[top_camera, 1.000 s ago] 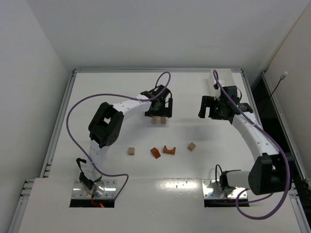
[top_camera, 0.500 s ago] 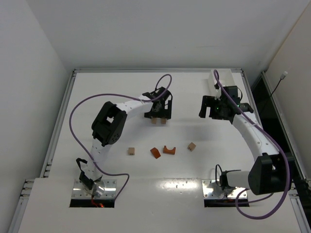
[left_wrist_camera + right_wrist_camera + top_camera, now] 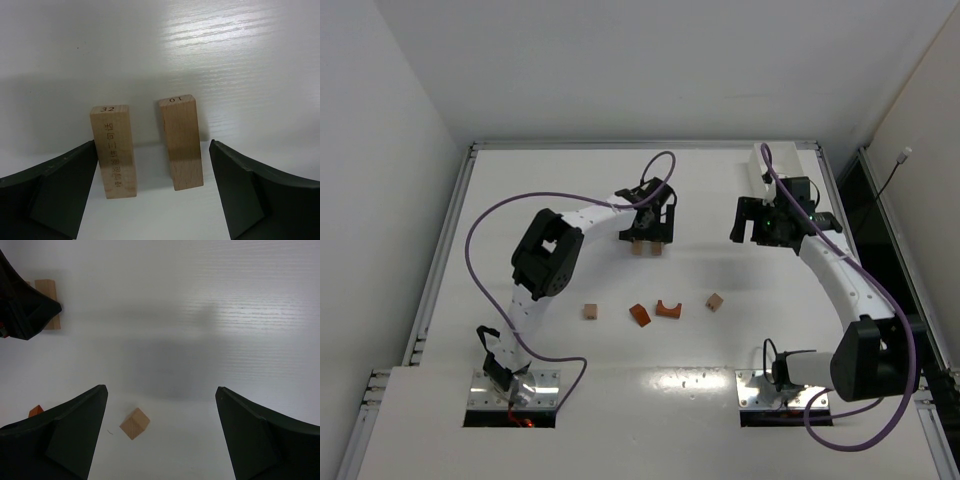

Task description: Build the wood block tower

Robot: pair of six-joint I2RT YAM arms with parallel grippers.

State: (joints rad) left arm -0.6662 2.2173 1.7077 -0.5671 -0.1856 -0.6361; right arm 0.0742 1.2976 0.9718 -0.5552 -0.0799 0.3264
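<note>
The white counter (image 3: 570, 190) is shared by both arms. The left end effector (image 3: 152, 165) is held spread around the bar marked 32 (image 3: 114, 152) and the bar marked 10 (image 3: 181, 142), which are set side by side with a gap; one jaw is seen just beside the former. The right end effector (image 3: 161, 390) is held spread above bare counter, with nothing pinched. Nearer the bases, the orange arch (image 3: 668, 309), the orange wedge (image 3: 639, 316), the left tan cube (image 3: 590, 312) and the right tan cube (image 3: 715, 301) are laid singly.

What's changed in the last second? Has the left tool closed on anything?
The left arm's elbow swung slightly right; the left tool barely shifted, open astride tan bar 32 and bar 10, gripping neither. The right tool, left cube, wedge, arch and right cube stayed put.
</note>
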